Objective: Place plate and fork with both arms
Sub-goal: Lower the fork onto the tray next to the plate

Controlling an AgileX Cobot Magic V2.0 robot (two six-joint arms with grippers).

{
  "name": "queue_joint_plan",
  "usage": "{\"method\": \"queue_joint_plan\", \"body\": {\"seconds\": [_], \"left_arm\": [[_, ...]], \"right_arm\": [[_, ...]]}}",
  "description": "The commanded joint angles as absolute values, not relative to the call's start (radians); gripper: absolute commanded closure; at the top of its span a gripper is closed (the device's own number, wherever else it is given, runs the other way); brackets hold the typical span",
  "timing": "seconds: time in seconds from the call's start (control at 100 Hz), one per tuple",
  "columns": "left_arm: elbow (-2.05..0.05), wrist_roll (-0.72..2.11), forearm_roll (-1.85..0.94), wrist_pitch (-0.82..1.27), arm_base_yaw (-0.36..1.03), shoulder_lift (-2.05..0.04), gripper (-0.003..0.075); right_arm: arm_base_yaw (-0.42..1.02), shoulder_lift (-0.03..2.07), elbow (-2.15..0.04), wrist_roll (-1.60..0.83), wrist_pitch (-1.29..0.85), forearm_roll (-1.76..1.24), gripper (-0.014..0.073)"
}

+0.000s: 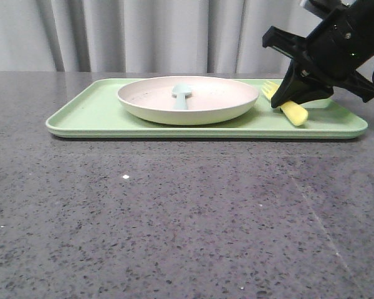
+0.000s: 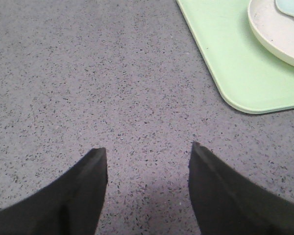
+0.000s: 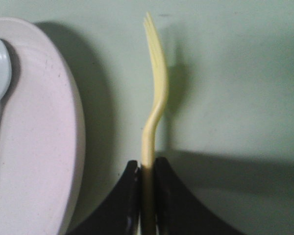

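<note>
Black arm point(image 1: 336, 43), tapered matte-black fingers point(image 2: 88, 196).

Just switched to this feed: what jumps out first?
The right claw, shut on the yellow fork, over the right end of the green tray. Beside it on the tray sits the cream plate with a pale blue spoon in it. The left claw is open over bare countertop, off the tray.

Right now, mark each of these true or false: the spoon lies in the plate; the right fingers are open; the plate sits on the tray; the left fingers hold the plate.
1. The spoon lies in the plate: true.
2. The right fingers are open: false, they are shut on the fork.
3. The plate sits on the tray: true.
4. The left fingers hold the plate: false, they are open over bare table.
</note>
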State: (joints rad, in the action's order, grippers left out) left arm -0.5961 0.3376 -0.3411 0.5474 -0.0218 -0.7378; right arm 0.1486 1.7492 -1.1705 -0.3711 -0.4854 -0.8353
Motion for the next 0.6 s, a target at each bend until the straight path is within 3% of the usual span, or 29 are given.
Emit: {"method": "queue_joint_plan", "body": {"seconds": [0.0,0.22,0.48,0.59], "left_arm": [[-0.623,0.333,-0.354,0.493,-0.023,-0.733,0.0346],[-0.623,0.333,-0.354,0.493,-0.023,-0.733,0.0347],[-0.623,0.333,-0.354,0.493,-0.023,-0.733,0.0347],[-0.623,0.333,-0.354,0.493,-0.023,-0.733,0.0347]], "right_arm": [[0.142,1.709,-1.193,-0.385,-0.463,-0.864,0.0708],[0.142,1.709,-1.193,-0.385,-0.466,-0.864,0.0701],[0.142,1.709,-1.193,-0.385,-0.466,-0.864,0.0524],[0.142,1.709,-1.193,-0.385,-0.466,-0.864,0.0489]]}}
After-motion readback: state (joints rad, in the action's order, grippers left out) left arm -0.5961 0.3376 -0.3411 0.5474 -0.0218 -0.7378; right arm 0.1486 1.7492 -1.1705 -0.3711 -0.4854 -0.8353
